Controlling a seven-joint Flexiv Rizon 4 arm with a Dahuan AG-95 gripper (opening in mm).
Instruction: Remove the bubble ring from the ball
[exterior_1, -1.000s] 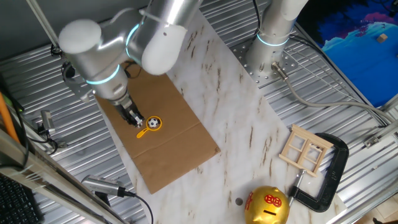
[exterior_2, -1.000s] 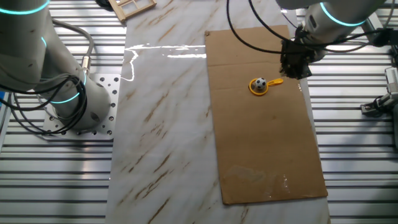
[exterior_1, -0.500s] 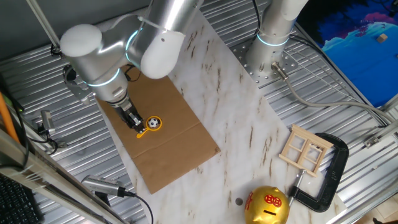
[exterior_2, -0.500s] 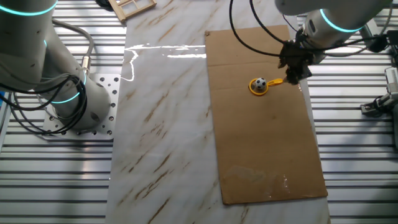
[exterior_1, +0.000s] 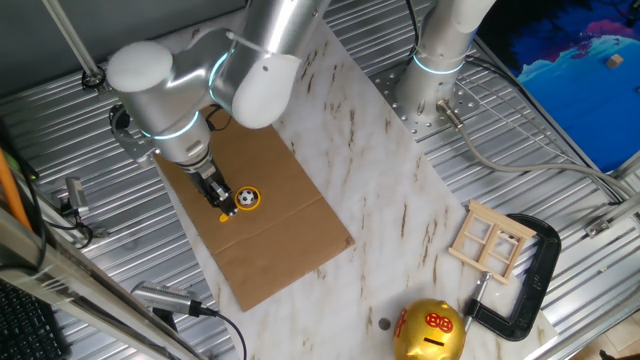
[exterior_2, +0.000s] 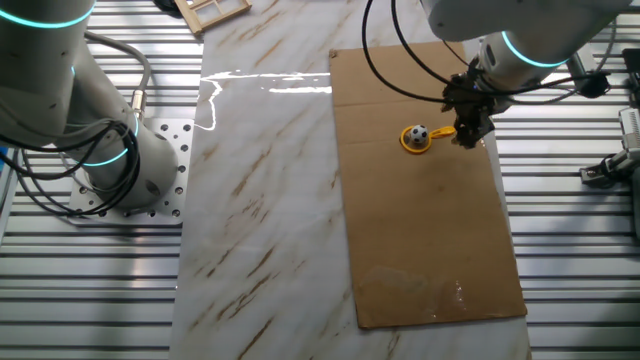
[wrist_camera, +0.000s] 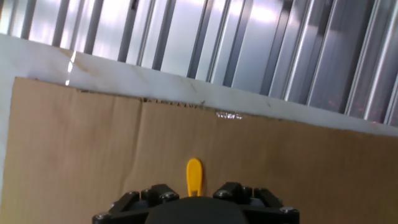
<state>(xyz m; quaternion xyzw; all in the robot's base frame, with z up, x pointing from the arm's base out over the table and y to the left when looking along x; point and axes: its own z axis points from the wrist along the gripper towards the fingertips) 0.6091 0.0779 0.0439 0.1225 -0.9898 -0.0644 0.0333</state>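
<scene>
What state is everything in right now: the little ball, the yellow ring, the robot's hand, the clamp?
ball: sitting inside the ring's loop
bubble ring: flat on the cardboard, around the ball
hand: low over the ring's handle; grip unclear
cardboard: lying flat
clamp: beside the small wooden frame

You see even, bright overhead light in both fixed views; glare streaks the marble counter (exterior_2: 262, 85) near its far edge, and the hand view blurs its metal slats (wrist_camera: 261, 43).
</scene>
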